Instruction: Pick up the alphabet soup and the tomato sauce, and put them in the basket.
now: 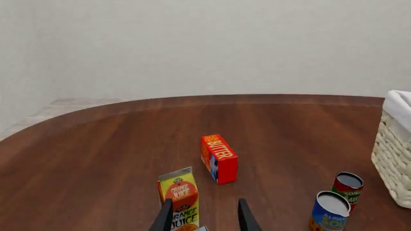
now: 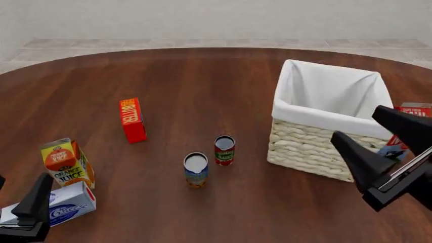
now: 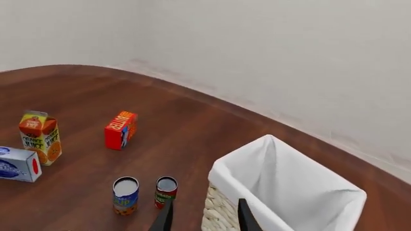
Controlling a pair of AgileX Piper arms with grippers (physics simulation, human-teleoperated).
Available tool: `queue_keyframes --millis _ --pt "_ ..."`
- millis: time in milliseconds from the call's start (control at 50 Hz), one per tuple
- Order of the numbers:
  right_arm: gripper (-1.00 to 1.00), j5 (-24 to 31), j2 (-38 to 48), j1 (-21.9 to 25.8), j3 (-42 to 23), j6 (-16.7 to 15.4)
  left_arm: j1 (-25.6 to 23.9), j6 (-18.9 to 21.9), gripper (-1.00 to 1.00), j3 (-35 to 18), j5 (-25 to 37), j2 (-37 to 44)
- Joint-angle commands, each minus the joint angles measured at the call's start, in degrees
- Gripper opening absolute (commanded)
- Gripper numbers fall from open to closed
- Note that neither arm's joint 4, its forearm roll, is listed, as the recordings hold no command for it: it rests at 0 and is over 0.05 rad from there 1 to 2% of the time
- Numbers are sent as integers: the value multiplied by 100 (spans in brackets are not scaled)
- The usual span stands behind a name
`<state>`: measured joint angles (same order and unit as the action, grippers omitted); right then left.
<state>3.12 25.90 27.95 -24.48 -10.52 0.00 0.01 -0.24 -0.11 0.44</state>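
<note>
Now both my end effectors hang open and empty, left end effector (image 2: 27, 212), right end effector (image 2: 378, 147), alphabet soup (image 2: 196, 170) and tomato sauce (image 2: 224, 150) upright mid-tabletop, just beside the basket (image 2: 317, 152).

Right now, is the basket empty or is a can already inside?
Empty as far as visible: the basket shows only white lining; both cans stand outside on the table.

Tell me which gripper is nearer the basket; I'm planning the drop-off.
Right. The right gripper hangs over the basket's near right corner, open and empty. The left gripper is far across the table, by the orange juice carton.
</note>
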Motion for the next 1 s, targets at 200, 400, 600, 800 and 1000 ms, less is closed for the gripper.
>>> queue_keyframes --millis 200,400,600,800,1000 --pt "100 -572 956 548 -226 -254 0 0 100 0 0 0" --pt "100 -890 1436 788 -317 -330 1 -1 100 0 0 -2" --pt "100 -1108 1898 947 -449 -428 0 0 100 0 0 0" --pt "100 -1221 2172 1051 -554 -470 0 0 100 0 0 -1" --pt "100 -1425 2422 1191 -621 -360 0 0 100 0 0 0"
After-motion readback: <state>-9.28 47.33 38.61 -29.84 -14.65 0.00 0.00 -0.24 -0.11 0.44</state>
